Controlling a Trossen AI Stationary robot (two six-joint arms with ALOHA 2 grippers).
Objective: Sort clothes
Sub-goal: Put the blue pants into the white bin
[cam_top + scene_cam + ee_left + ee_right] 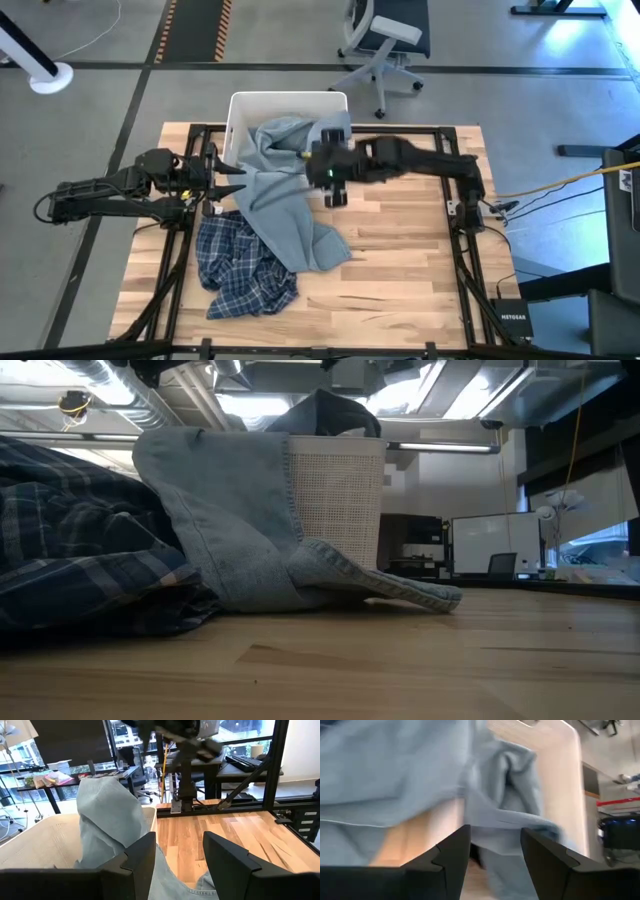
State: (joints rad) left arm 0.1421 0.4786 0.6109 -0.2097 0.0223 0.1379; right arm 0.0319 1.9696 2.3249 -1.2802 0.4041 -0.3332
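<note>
A grey-blue garment (285, 195) hangs over the near rim of the white bin (240, 100). Its lower part lies on the table and over the edge of the blue-white plaid shirt (245, 265), which lies crumpled at the near left. My right gripper (312, 162) hovers open above the garment and the bin's near right part, pointing slantwise down; the cloth (395, 770) shows blurred beyond its fingers (495, 847). My left gripper (232, 180) stands open and level at the garment's left edge, and the cloth (107, 820) rises ahead of its fingers (180, 865).
Bare wood (400, 260) fills the table's right and near-right part. Black frame rails (465, 200) run along the table's edges. In the low view the bin (335, 500) stands behind the draped garment (230, 510) and the plaid shirt (70, 550). An office chair (385, 40) stands beyond the far edge.
</note>
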